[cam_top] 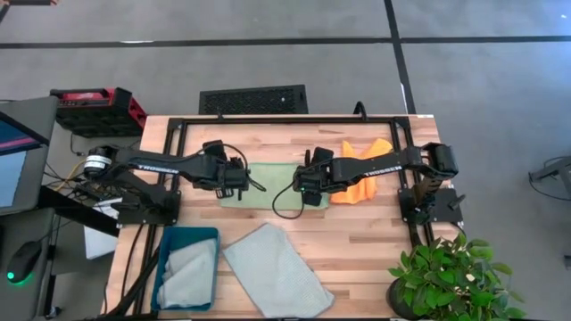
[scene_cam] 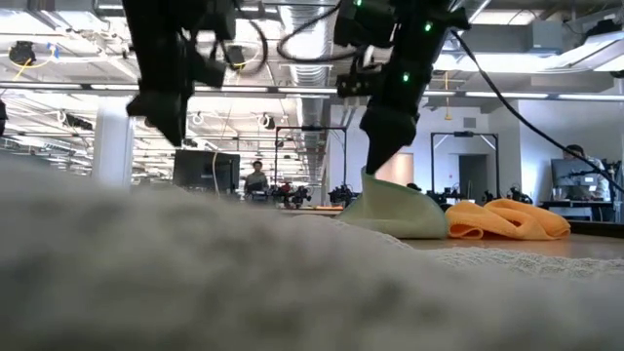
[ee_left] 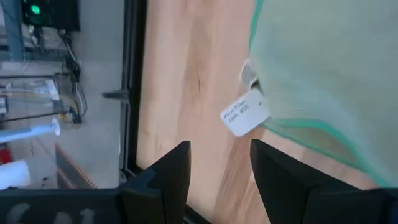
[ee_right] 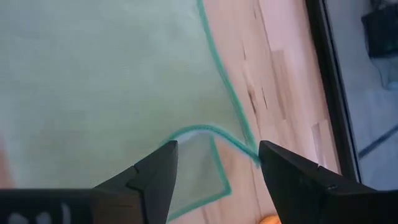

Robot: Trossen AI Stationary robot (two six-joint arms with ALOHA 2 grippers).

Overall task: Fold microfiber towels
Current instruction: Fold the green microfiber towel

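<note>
Folding the light green towel point(cam_top: 268, 185) is the step in hand, judged from both arms poised at its two ends; the next move calls for each gripper to descend onto a corner and close on the hem.

Item 1: right gripper point(ee_right: 217, 168). Fingers spread wide, empty, touching nothing. Directly between and beyond the fingers lies a corner of the green towel with its darker green hem, a small flap turned over at the edge. In the low view the towel's edge rises to a peak just beneath this gripper, yet no pinch shows in the wrist view.

Item 2: left gripper point(ee_left: 219, 168). Fingers apart, empty, hovering over bare wood. Just ahead of the fingertips sits the white tag point(ee_left: 244, 113) at the towel's hem; the cloth itself spreads beyond it.

Item 3: wooden table point(cam_top: 357, 241). Carries everything; the green towel lies spread between the two grippers, its edge raised at the right one.

Item 4: orange towel point(cam_top: 361, 183). Bunched, just behind the right gripper, partly under the right arm.

Item 5: grey-blue towel point(cam_top: 277, 267). Spread loosely, well apart from both grippers, at the table's near edge.

Item 6: teal bin point(cam_top: 165, 267). Beside that towel, nearer the left arm's base; holds another pale cloth point(cam_top: 189, 275), crumpled.

Item 7: potted plant point(cam_top: 442, 276). At the table corner, well away from the right gripper.
</note>
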